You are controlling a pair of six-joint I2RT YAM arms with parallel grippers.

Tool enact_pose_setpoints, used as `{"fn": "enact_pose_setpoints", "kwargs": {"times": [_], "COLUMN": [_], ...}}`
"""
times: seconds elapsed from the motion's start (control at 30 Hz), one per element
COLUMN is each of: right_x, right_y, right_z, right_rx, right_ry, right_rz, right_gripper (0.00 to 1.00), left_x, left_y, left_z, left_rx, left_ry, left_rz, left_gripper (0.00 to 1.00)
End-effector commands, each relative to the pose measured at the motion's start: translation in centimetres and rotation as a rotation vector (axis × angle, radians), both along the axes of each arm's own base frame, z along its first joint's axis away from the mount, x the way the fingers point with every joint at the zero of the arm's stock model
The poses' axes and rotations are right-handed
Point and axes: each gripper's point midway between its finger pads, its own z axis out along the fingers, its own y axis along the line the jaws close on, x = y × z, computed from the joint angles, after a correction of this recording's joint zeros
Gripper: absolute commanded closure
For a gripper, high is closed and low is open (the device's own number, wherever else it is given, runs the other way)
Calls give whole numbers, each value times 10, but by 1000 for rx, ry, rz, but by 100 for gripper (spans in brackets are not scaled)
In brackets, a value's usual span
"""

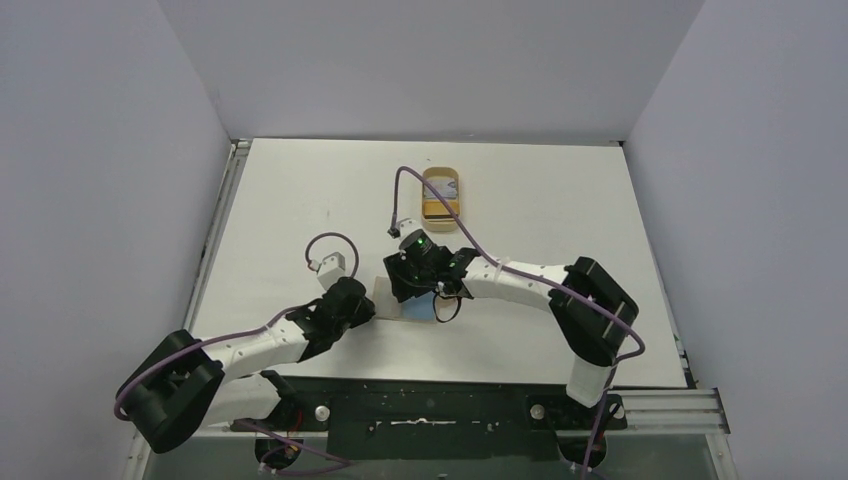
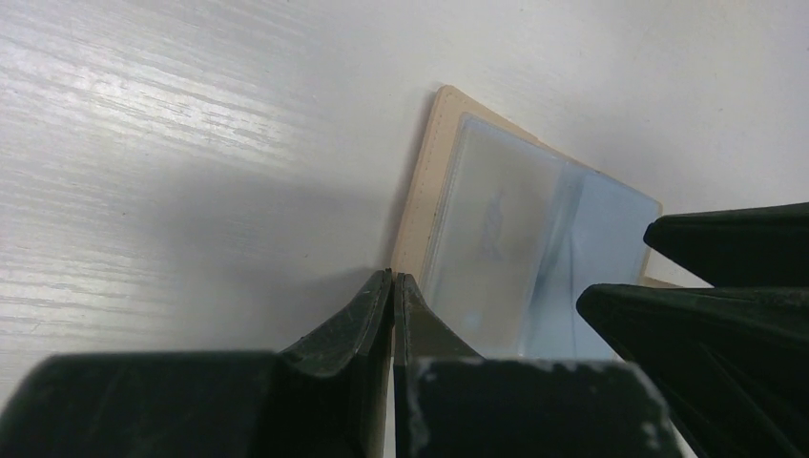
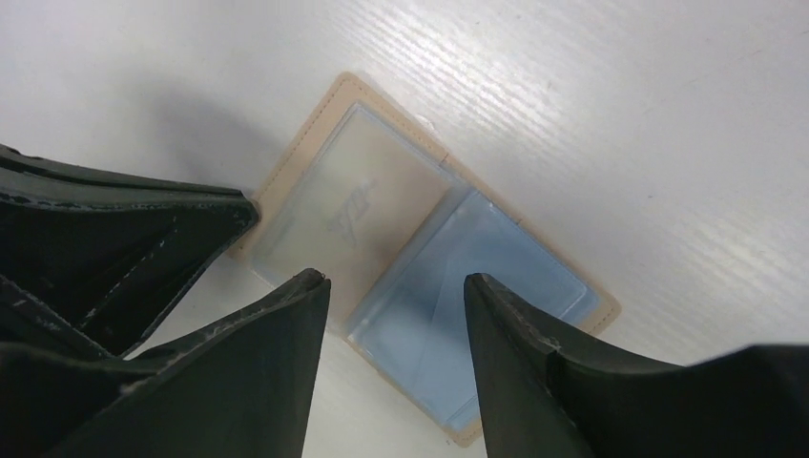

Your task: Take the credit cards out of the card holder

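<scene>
Card holder (image 3: 382, 215) flat, under right claw (image 3: 396, 281)

This is a robotics lab test cell. Two jointed robot arms, the left arm (image 1: 250, 348) and the right arm (image 1: 520, 283), are bolted to a black base plate (image 1: 430, 410) at the near edge of a bare white surface (image 1: 300, 200). Plain grey-white walls (image 1: 100, 150) box it in at left, right and far sides. Purple cables (image 1: 397, 190) loop openly, and a metal rail (image 1: 665, 405) lies near right.

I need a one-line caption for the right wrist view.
Right end effector, open, above the unfolded card holder; a light blue credit card shows inside.
</scene>
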Motion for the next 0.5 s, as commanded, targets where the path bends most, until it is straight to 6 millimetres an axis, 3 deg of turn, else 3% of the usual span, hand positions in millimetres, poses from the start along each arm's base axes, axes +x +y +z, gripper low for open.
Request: {"fn": "enact_pose_setpoints", "kwargs": {"times": [0.0, 0.33, 0.47], "right_x": [23, 36, 38], "right_y": [13, 30, 41], "right_z": [41, 25, 19], "right_rx": [73, 27, 39], "right_ry": [-173, -180, -168], "right_rz": [-23, -22, -16], "right_gripper": [43, 22, 20], "left_x": [22, 19, 18], "left_y": [-17, -16, -16], "left_z": [31, 35, 38], "left_rx": [-63, -93, -122], "left_ry": [-99, -115, -130], "left_rz": [25, 36, 35], "left_gripper": [100, 100, 100]}}
